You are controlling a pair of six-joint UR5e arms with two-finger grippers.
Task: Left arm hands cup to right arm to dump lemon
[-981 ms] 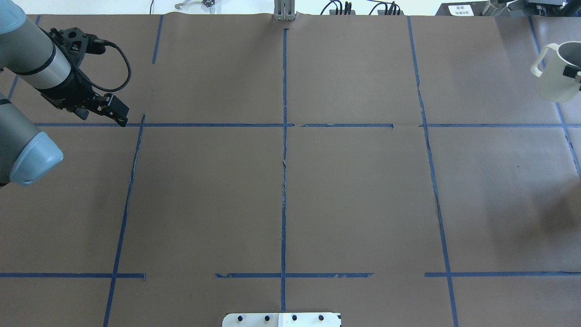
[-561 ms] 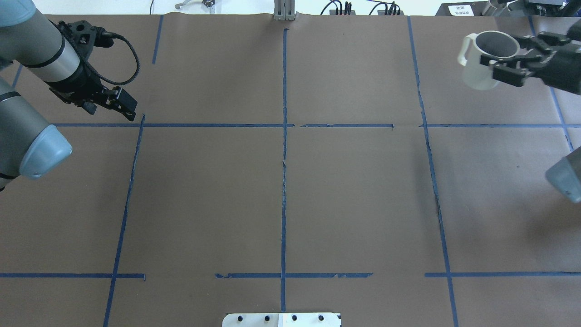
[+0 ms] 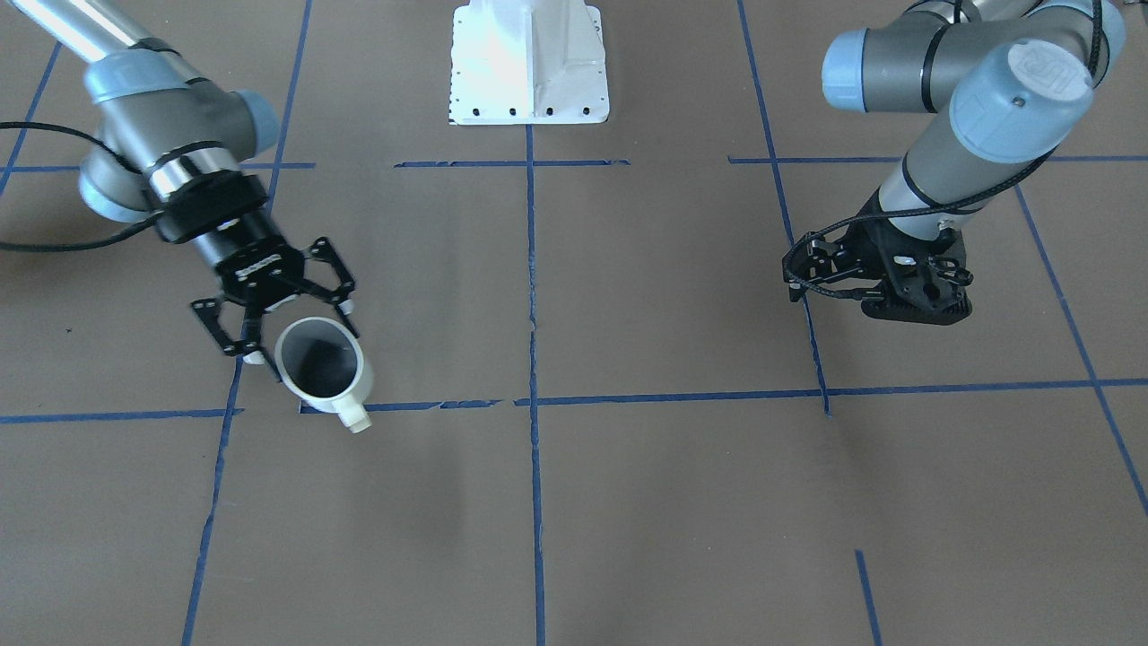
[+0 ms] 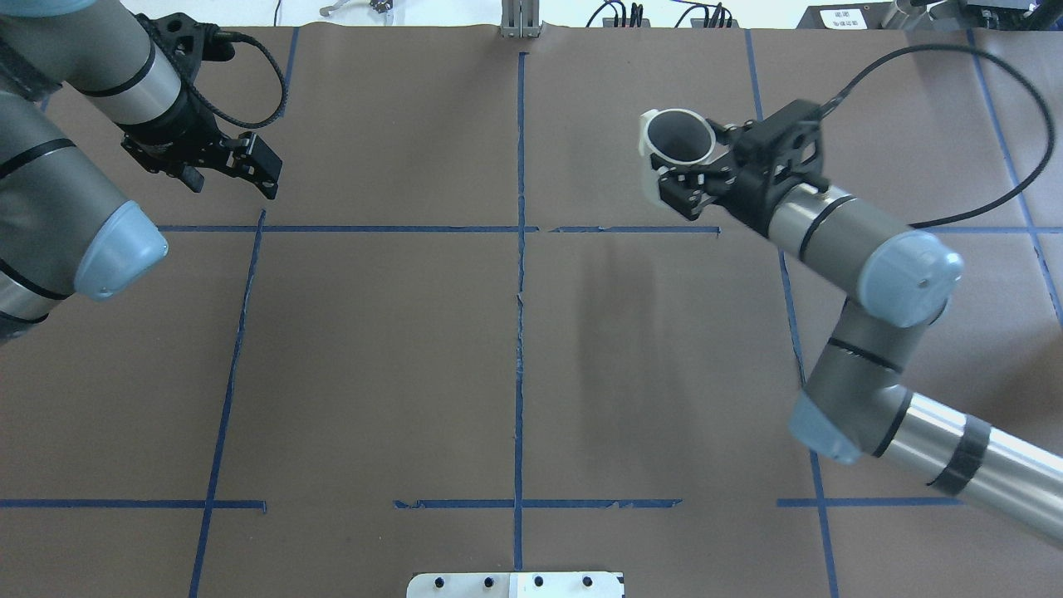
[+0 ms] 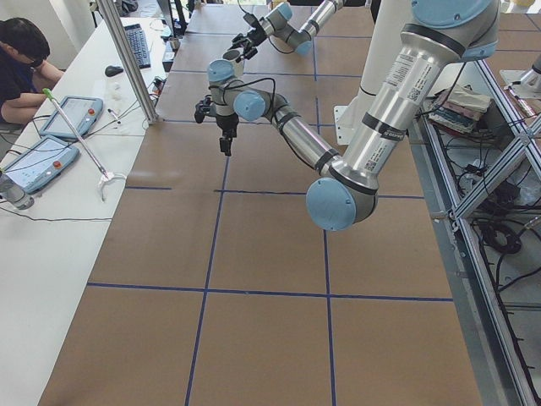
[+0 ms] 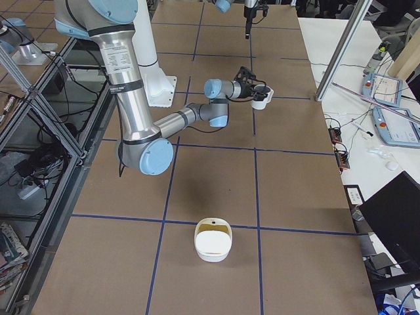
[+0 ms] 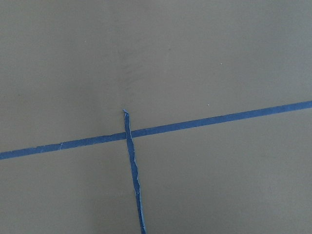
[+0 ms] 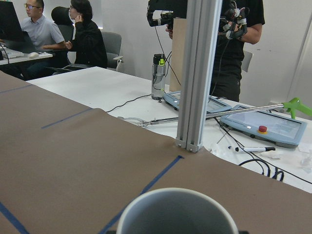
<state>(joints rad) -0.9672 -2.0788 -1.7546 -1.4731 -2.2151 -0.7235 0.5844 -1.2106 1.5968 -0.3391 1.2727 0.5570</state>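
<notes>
My right gripper (image 4: 693,162) is shut on the cream-white cup (image 4: 679,137) and holds it upright, clear of the table, over the far right-centre. The handle points away from the gripper. In the front-facing view the cup (image 3: 321,363) shows a dark grey inside, with the right gripper (image 3: 300,334) clasping its wall. The right wrist view shows the cup's rim (image 8: 178,214). No lemon slice shows in any view. My left gripper (image 4: 267,178) is open and empty. It points down above a tape crossing at the far left, and it also shows in the exterior left view (image 5: 225,150).
Brown paper (image 4: 382,357) with blue tape lines covers the table. A white container (image 6: 213,239) with something yellowish inside stands at the table's right end. The robot base (image 3: 529,63) is at the near edge. A metal post (image 8: 197,73) and operators' tablets are beyond the far edge.
My right arm swung in from the far right edge towards the centre, carrying the cup. My left arm shifted a little right and farther away, still open.
</notes>
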